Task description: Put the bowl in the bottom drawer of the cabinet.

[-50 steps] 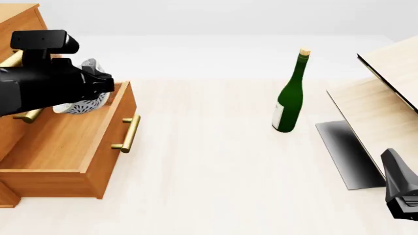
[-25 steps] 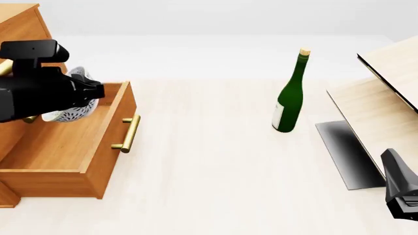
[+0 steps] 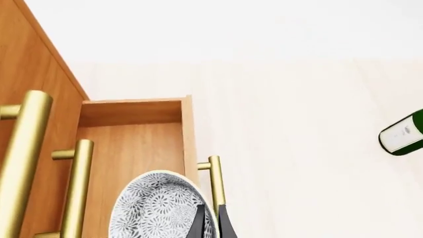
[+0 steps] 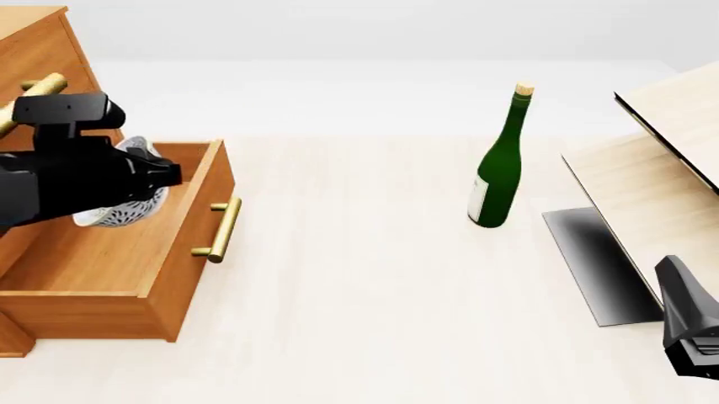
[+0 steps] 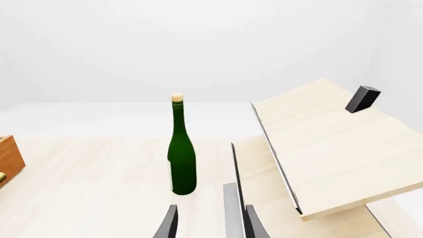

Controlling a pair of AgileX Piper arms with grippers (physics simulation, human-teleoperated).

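Note:
The speckled white bowl (image 4: 116, 214) hangs tilted over the open bottom drawer (image 4: 101, 252) of the orange-brown cabinet (image 4: 39, 46). My left gripper (image 4: 148, 178) is shut on its rim, and the black arm hides the bowl's upper part. In the left wrist view, the dark fingers (image 3: 199, 224) pinch the rim of the bowl (image 3: 155, 208) above the drawer floor (image 3: 132, 144), beside the drawer's brass handle (image 3: 215, 181). My right gripper (image 5: 211, 225) stands open with nothing in it, low at the right (image 4: 688, 332).
A green bottle (image 4: 499, 160) with a cork stands mid-table. A pale wood-and-black unit (image 4: 663, 143) fills the right side, close to the right arm. Brass handles of the upper drawers (image 3: 26, 144) stick out above the open drawer. The drawer's front handle (image 4: 221, 229) faces the table.
My left arm has carried the bowl leftward and down, from above the drawer's far corner to lower inside the drawer. The right arm has not moved.

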